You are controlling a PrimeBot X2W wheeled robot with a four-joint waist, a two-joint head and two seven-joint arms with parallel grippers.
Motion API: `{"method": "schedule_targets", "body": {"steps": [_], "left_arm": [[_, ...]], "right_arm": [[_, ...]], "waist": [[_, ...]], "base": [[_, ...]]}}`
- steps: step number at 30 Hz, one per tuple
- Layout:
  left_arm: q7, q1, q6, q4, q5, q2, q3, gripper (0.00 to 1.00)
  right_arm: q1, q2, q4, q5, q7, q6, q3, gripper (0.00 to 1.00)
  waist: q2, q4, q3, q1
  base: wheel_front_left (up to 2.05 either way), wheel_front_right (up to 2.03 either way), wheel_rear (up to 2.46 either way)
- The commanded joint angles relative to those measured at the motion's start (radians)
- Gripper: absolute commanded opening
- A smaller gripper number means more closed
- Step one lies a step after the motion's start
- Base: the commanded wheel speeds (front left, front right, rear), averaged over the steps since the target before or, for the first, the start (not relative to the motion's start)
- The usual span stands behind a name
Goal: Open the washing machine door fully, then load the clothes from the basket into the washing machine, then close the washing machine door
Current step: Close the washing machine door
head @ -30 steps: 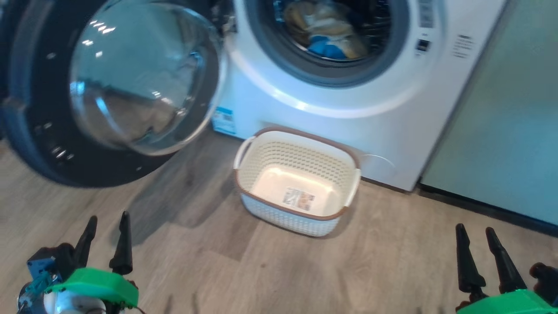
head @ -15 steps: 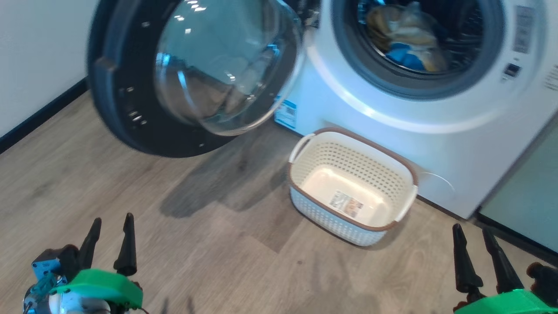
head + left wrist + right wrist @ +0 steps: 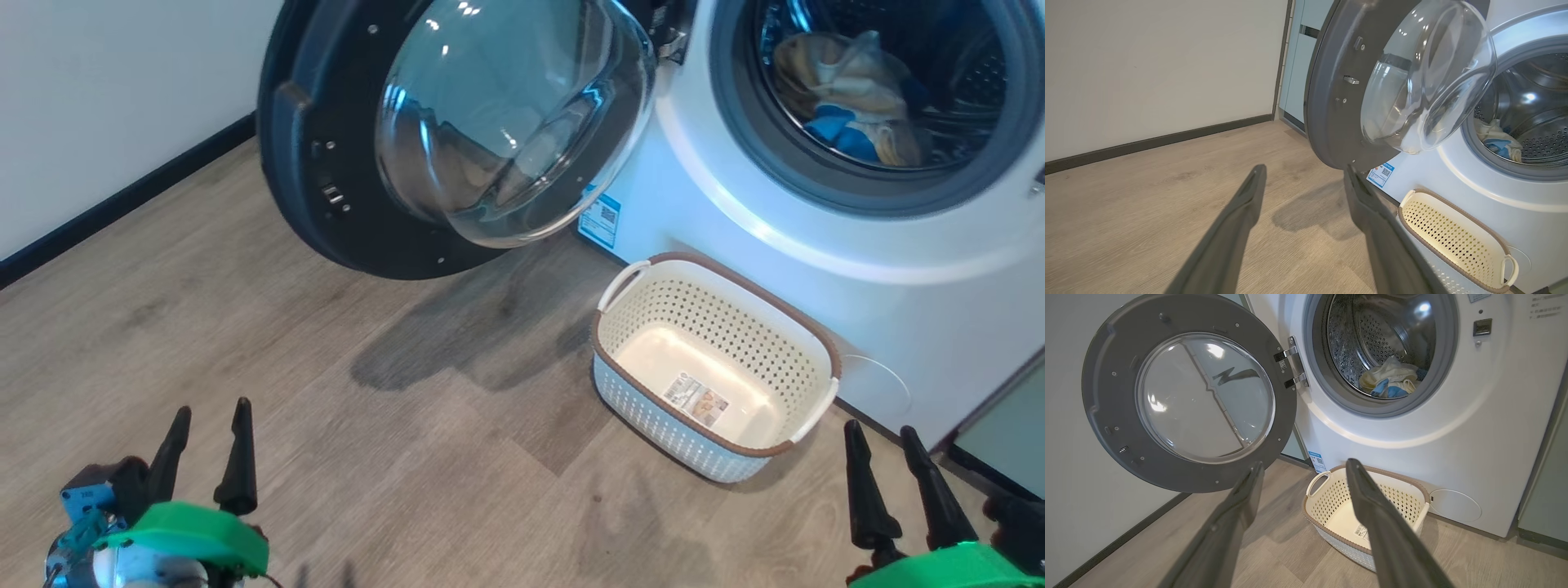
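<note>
Floorboards (grey-brown) under basket, white wall

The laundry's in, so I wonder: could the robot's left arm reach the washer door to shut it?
Probably yes: the washing machine door hangs open ahead of the open left fingers; just floor lies between.
</note>
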Motion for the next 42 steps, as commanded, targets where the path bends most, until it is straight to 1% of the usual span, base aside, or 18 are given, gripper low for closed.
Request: {"method": "schedule_targets", "body": {"steps": [1,7,15,16,17,18,19,20,21,24,29,35,39,42], "left_arm": [[-0.006,-0.056,-0.001,-0.028,-0.004,0.010,0.037,1.00],[-0.006,-0.056,-0.001,-0.030,-0.007,0.007,0.043,1.00],[-0.006,-0.053,-0.001,-0.033,-0.009,0.000,0.052,1.00],[-0.006,-0.052,-0.001,-0.030,-0.015,-0.001,0.048,0.89],[-0.006,-0.053,-0.001,-0.025,-0.024,0.000,0.042,0.63],[-0.006,-0.055,-0.001,-0.020,-0.034,0.003,0.036,0.40],[-0.006,-0.058,-0.001,-0.015,-0.044,0.008,0.032,0.27],[-0.006,-0.062,-0.001,-0.008,-0.061,0.012,0.030,0.09],[-0.006,-0.067,-0.001,0.000,-0.084,0.017,0.029,0.00],[-0.006,-0.087,-0.001,0.027,-0.190,0.032,0.035,0.00],[0.011,-0.146,-0.001,0.069,-0.448,0.081,0.050,0.00],[0.063,-0.224,-0.001,0.112,-0.737,0.176,0.082,0.00],[0.121,-0.284,-0.001,0.148,-0.920,0.235,0.132,0.00],[0.172,-0.327,-0.001,0.198,-1.053,0.277,0.192,0.00]], "right_arm": [[-0.037,-0.014,-0.029,0.000,-0.010,0.000,0.018,1.00],[-0.036,-0.011,-0.027,-0.001,-0.010,0.000,0.020,1.00],[-0.038,-0.012,-0.026,-0.001,-0.010,0.000,0.026,1.00],[-0.038,-0.012,-0.027,0.000,-0.010,0.000,0.027,1.00],[-0.037,-0.013,-0.027,0.000,-0.010,0.000,0.028,1.00],[-0.037,-0.013,-0.027,0.000,-0.010,0.000,0.029,1.00],[-0.037,-0.013,-0.027,0.000,-0.010,0.000,0.031,1.00],[-0.037,-0.014,-0.027,0.000,-0.010,0.000,0.034,1.00],[-0.039,-0.015,-0.027,0.000,-0.010,0.000,0.038,1.00],[-0.044,-0.020,-0.025,0.001,-0.010,0.000,0.044,1.00],[-0.055,-0.037,-0.027,0.001,-0.010,0.000,0.049,1.00],[-0.066,-0.052,-0.030,0.001,-0.010,0.000,0.060,1.00],[-0.076,-0.063,-0.031,0.001,-0.010,0.000,0.062,1.00],[-0.085,-0.074,-0.033,0.001,-0.010,0.000,0.063,1.00]], "waist": [[-0.0001,0.010,-0.001,0.0000],[-0.0001,0.034,-0.001,0.0000],[-0.0001,0.039,0.003,0.0000],[-0.0001,0.039,0.003,0.0000],[-0.0001,0.038,0.003,0.0000],[-0.0001,0.037,0.004,0.0000],[-0.0001,0.035,0.005,0.0000],[-0.0001,0.032,0.007,0.0000],[-0.0001,0.028,0.009,0.0000],[-0.0001,0.013,0.020,0.0000],[-0.0001,-0.018,0.050,0.0000],[-0.0001,-0.052,0.081,0.0000],[-0.0001,-0.068,0.103,0.0000],[-0.0001,-0.078,0.121,0.0000]], "base": [[0.00,0.00,0.00],[0.00,0.00,0.00],[0.00,0.00,0.00],[0.00,0.00,0.00],[0.00,0.00,0.00],[0.00,0.00,0.00],[0.00,0.00,0.00],[0.00,0.00,0.00],[0.00,0.00,0.00],[0.00,0.00,0.00],[0.00,0.00,0.00],[0.00,0.00,0.00],[0.00,0.00,0.00],[0.00,0.00,0.00]]}}
